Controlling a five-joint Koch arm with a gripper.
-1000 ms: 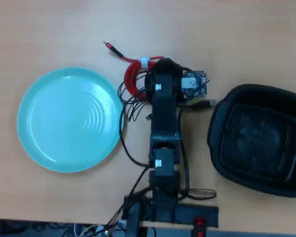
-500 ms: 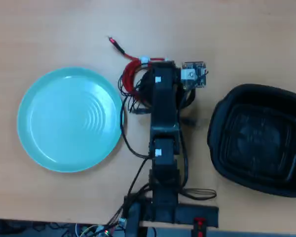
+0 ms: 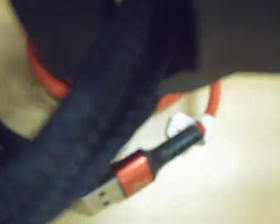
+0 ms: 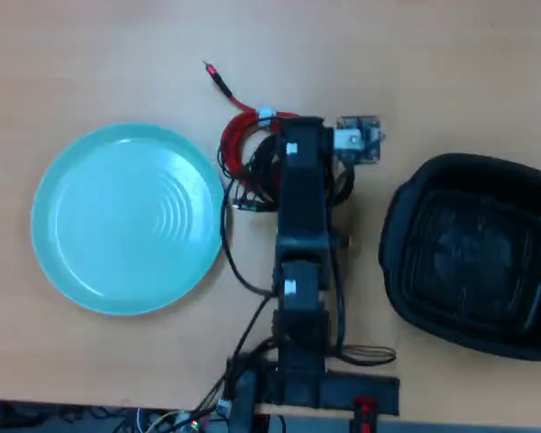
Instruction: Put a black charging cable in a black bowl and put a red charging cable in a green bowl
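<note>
Green bowl (image 4: 126,219): empty, left on desk (image 4: 451,72) in overhead view
Black bowl (image 4: 473,254): empty, right side
Red charging cable (image 4: 237,135): coiled on desk between the 2 bowls, half under the arm; plug (image 3: 133,174) close in wrist view
Black charging cable (image 3: 79,144): blurred across wrist view, over the red one; not in either bowl
Fingers: hidden, opening and hold impossible to tell
Progress: 0 of 2 placements done; both left
</note>
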